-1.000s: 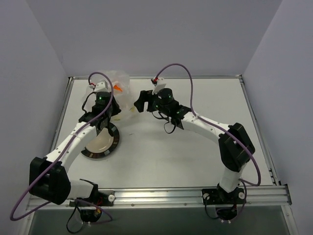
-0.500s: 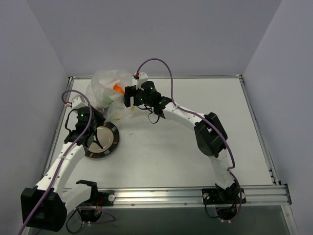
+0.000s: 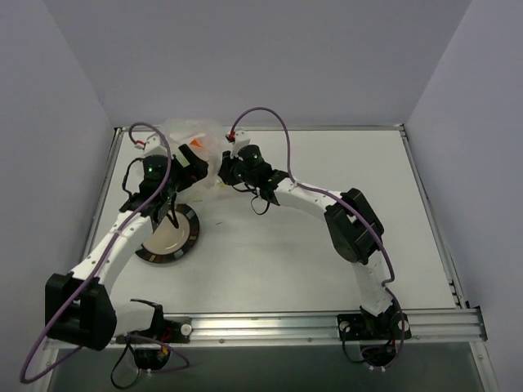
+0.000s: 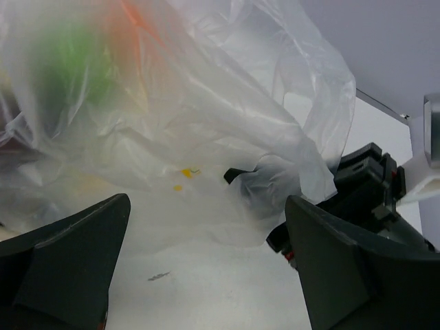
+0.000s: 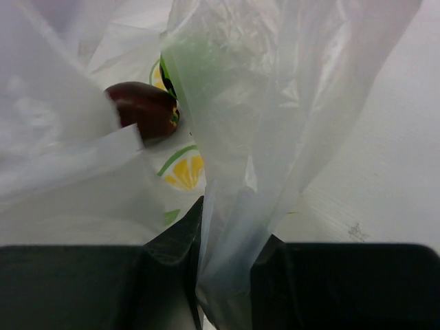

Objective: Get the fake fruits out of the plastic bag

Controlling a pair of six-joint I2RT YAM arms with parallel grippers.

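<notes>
The plastic bag [image 3: 194, 140] lies crumpled at the back left of the table, printed with lemon slices [image 5: 184, 172]. Inside it show an orange fruit [image 3: 196, 146], a blurred green one [image 4: 69, 62] and a dark brown one [image 5: 144, 110]. My right gripper [image 5: 227, 275] is shut on a gathered fold of the bag's right edge [image 3: 227, 170]. My left gripper [image 4: 206, 206] stands wide open just in front of the bag, well above the table, with nothing between its fingers [image 3: 186, 166].
A round dark-rimmed plate [image 3: 192, 233] sits on the table near the left arm, in front of the bag. The table's thin back edge [image 3: 343, 127] runs close behind the bag. The right gripper's black body [image 4: 364, 185] lies near my left gripper's right finger.
The left arm swung from over the plate back up to the bag and its gripper opened wide. The right gripper, open before, closed on the bag's edge.
</notes>
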